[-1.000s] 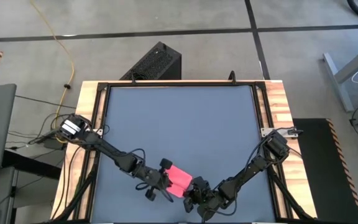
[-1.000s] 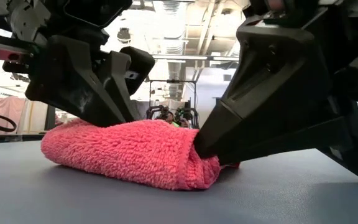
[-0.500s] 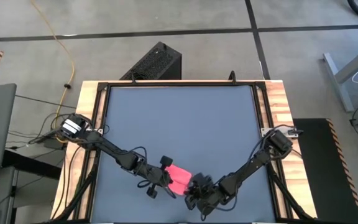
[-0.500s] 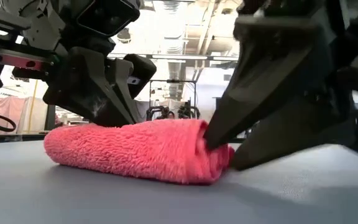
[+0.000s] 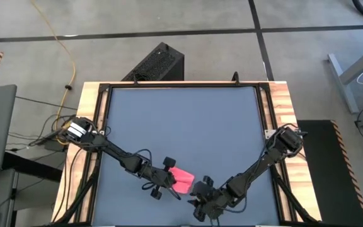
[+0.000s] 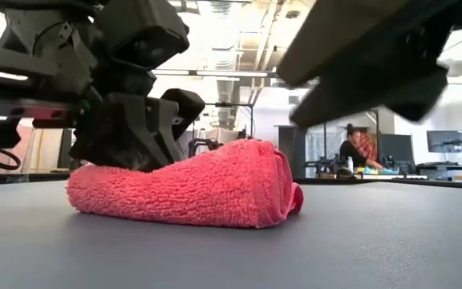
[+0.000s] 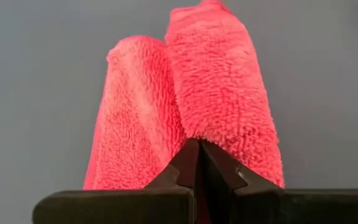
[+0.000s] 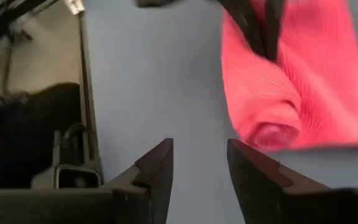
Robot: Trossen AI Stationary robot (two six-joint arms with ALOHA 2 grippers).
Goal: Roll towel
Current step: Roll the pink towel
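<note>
The pink towel (image 5: 181, 180) lies as a loose roll on the dark grey table (image 5: 181, 120), close to its near edge. Its spiral end (image 6: 283, 181) faces the table's right. My left gripper (image 7: 197, 146) is shut at the towel's left end (image 6: 147, 156). My right gripper (image 8: 199, 155) is open and hangs above the table, just off the towel's rolled right end (image 8: 269, 134), with nothing between its fingers. In the low view the right gripper (image 6: 359, 64) shows high up and blurred. My left gripper comes slanting down from the table's left. Its shut fingertips (image 7: 194, 149) rest against the towel's left end, where two folds meet (image 7: 185, 127). No cloth shows between the fingers; whether a layer is caught I cannot tell. The towel lies flat on the table.
The table's wooden frame (image 5: 90, 126) runs along both sides, and the near edge is close to both grippers. The far half of the table is bare grey surface. A black box (image 5: 159, 63) stands on the floor beyond the far edge. A person (image 6: 355, 148) sits far back in the room.
My right gripper has opened, let go of the towel's right end, risen off the table and rolled its wrist. The towel's right end has been turned over into a thicker roll and now lies free; its left end has stayed under my left gripper.
</note>
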